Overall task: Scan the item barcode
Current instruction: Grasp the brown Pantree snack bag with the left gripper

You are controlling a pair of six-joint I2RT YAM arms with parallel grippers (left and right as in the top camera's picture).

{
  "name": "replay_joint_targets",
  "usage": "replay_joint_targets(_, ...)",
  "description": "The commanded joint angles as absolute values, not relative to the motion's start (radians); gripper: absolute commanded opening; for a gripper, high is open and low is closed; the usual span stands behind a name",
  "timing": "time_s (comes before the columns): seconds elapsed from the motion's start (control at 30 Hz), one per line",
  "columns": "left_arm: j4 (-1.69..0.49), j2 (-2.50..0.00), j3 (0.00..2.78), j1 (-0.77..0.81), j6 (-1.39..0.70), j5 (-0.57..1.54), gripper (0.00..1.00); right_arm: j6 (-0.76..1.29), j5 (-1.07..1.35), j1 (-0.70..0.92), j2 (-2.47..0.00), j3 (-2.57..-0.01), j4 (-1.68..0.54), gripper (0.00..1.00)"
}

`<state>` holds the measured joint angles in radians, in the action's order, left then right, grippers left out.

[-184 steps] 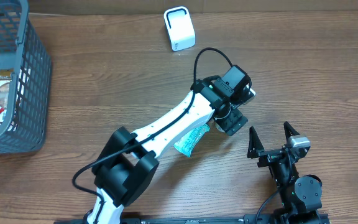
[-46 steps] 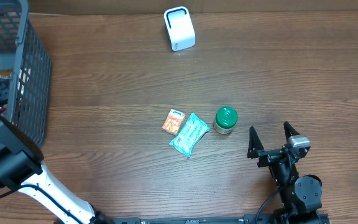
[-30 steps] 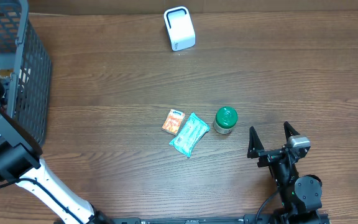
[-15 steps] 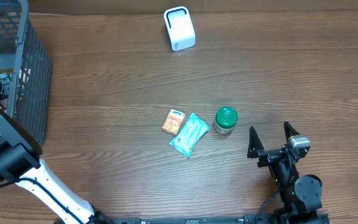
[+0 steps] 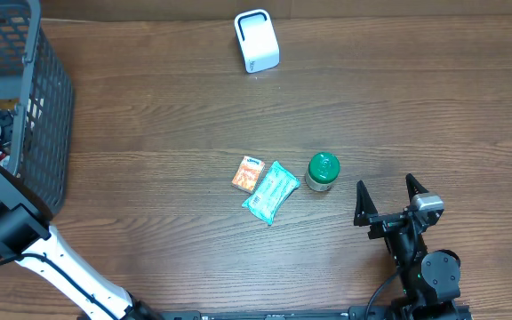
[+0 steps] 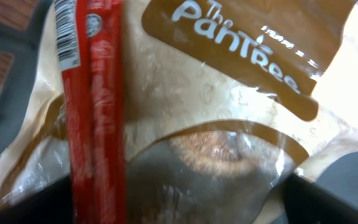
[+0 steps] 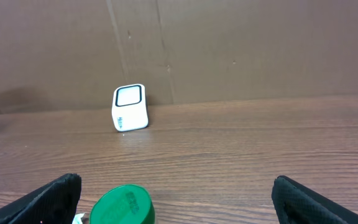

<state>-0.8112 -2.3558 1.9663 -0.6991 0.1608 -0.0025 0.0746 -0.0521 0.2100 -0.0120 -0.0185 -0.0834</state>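
Glossy crinkled pouch (image 6: 229, 124), flat red sachets (image 6: 95, 112) in grey mesh basket (image 5: 47, 116); left gripper (image 6: 179, 205) spread above, right gripper (image 5: 388, 197) open.

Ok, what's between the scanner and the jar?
Nothing: in the overhead view only bare table lies between the scanner and the jar. The right wrist view agrees.

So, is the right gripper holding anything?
No, the right gripper stands open with nothing between its fingers; the jar and scanner sit apart, ahead of it.
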Motion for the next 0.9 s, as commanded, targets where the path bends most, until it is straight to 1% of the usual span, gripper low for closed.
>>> replay_joint_targets(0.0, -0.845, -2.448, 1.932, -0.708, 0.192, -0.002, 0.68, 0.072, -0.059, 0.207, -0.003, -0.009, -0.08, 1.0)
replay_joint_targets(0.03, -0.846, -2.447, 1.932, -0.708, 0.202, -0.001, 0.58, 0.072, -0.059, 0.207, -0.003, -0.009, -0.08, 1.0)
replay_joint_targets(0.13, -0.852, -2.447, 1.932, -0.707, 0.206, 0.002, 0.38, 0.072, -0.059, 0.207, -0.003, -0.009, -0.08, 1.0)
replay_joint_targets(0.17, -0.852, -2.447, 1.932, -0.707, 0.206, 0.006, 0.26, 0.072, -0.059, 0.207, -0.003, -0.009, -0.08, 1.0)
replay_joint_targets(0.2, -0.853, -2.447, 1.932, -0.707, 0.206, 0.011, 0.2, 0.072, -0.059, 0.207, -0.003, -0.009, -0.08, 1.0)
replay_joint_targets(0.23, -0.855, -2.445, 1.933, -0.707, 0.206, 0.019, 0.16, 0.072, -0.059, 0.207, -0.003, -0.009, -0.08, 1.0)
replay_joint_targets(0.33, -0.856, -2.429, 1.935, -0.707, 0.205, 0.028, 0.07, 0.072, -0.059, 0.207, -0.003, -0.009, -0.08, 1.0)
replay_joint_targets(0.4, -0.856, -2.41, 1.935, -0.707, 0.197, 0.028, 0.04, 0.072, -0.059, 0.207, -0.003, -0.009, -0.08, 1.0)
replay_joint_targets(0.6, -0.847, -2.291, 1.942, -0.703, 0.127, 0.028, 0.04, 0.072, -0.059, 0.207, -0.003, -0.009, -0.08, 1.0)
replay_joint_targets(0.87, -0.827, -2.047, 1.942, -0.666, 0.033, 0.012, 0.04, 0.072, -0.059, 0.207, -0.003, -0.009, -0.08, 1.0)
